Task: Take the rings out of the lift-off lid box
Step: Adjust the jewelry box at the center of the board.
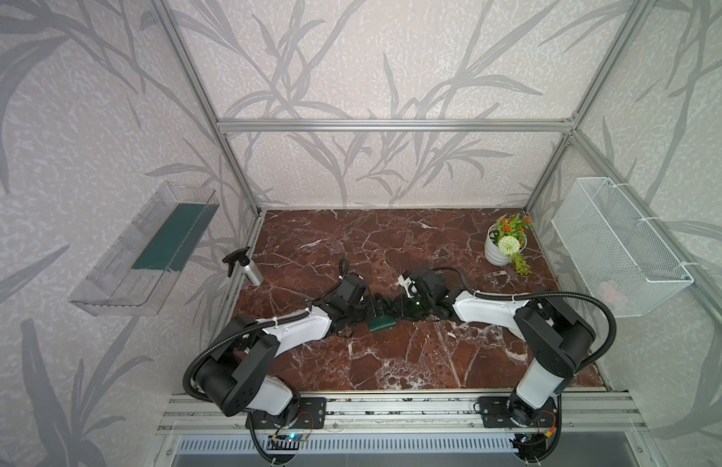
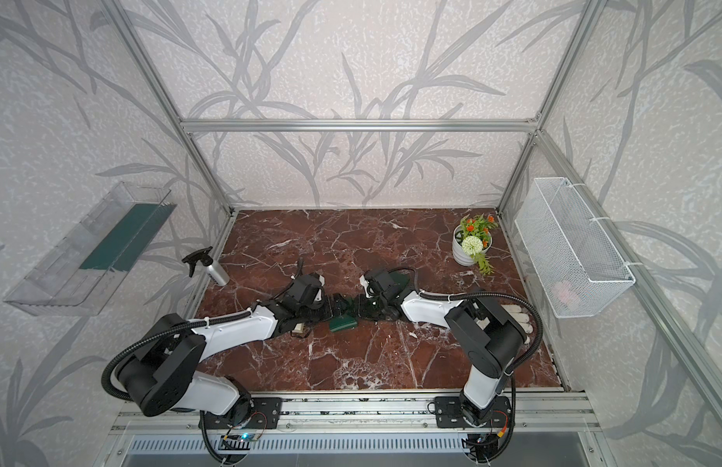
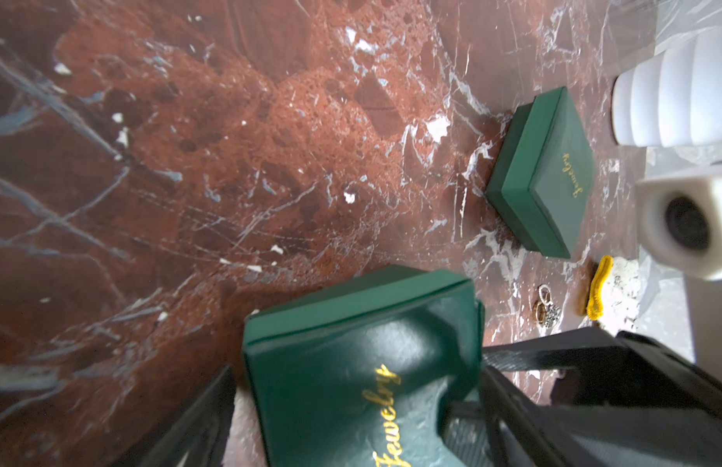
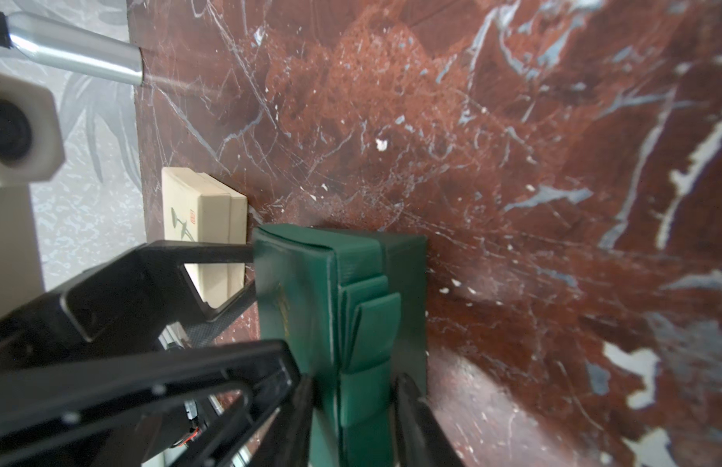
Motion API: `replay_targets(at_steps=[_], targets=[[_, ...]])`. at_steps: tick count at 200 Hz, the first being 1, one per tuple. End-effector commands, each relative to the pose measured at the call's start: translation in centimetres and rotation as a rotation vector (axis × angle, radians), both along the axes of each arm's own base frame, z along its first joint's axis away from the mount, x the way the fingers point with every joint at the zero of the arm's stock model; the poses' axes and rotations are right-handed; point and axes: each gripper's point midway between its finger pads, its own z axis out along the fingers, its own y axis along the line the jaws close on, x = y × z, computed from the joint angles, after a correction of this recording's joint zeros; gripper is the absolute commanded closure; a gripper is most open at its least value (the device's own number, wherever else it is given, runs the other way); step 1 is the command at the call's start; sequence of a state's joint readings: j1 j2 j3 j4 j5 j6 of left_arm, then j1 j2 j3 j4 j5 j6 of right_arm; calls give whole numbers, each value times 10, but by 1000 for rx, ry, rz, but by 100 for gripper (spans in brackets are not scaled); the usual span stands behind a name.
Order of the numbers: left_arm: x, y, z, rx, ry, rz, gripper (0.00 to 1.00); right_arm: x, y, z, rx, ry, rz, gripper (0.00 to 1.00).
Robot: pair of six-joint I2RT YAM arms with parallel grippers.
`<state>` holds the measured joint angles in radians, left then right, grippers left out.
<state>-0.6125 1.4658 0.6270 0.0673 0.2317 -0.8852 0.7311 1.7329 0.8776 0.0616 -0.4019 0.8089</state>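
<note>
The green box (image 3: 359, 364) runs off the left wrist view's edge; the rings (image 3: 547, 309) blur together, their count unclear.

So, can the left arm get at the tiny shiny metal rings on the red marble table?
Probably not yet. The left gripper has its jaws around the green square jewelry box, so it is busy. The shiny metal rings lie in the open beside a yellow fuzzy loop.

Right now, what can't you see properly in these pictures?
- Inside of the held green box: its own lid and walls hide it in both wrist views.
- Rings on the table: too small to count in the left wrist view, unseen in both top views.
- Left gripper: blur hides whether its fingers touch the box.
</note>
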Motion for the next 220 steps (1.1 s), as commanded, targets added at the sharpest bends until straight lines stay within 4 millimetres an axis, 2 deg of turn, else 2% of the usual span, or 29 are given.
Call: replay_targets(at_steps=[1,31,107,154,189,220], targets=[[-2,-9,2,-56,15,-3,9,-10,-19,-29,-94,61,-26,57],[-2,-11,7,-77,16,-3,10,-10,-15,-27,-72,58,-11,48],[0,-15,18,-105,7,-5,10,-13,-1,-24,-30,49,44,47],[4,-20,23,-102,3,-22,10,-10,5,-25,-39,43,65,49],[7,-25,27,-118,2,-33,10,-10,8,-25,-36,46,75,58],[10,-28,37,-120,-8,-42,10,-10,8,-26,-38,45,78,60]])
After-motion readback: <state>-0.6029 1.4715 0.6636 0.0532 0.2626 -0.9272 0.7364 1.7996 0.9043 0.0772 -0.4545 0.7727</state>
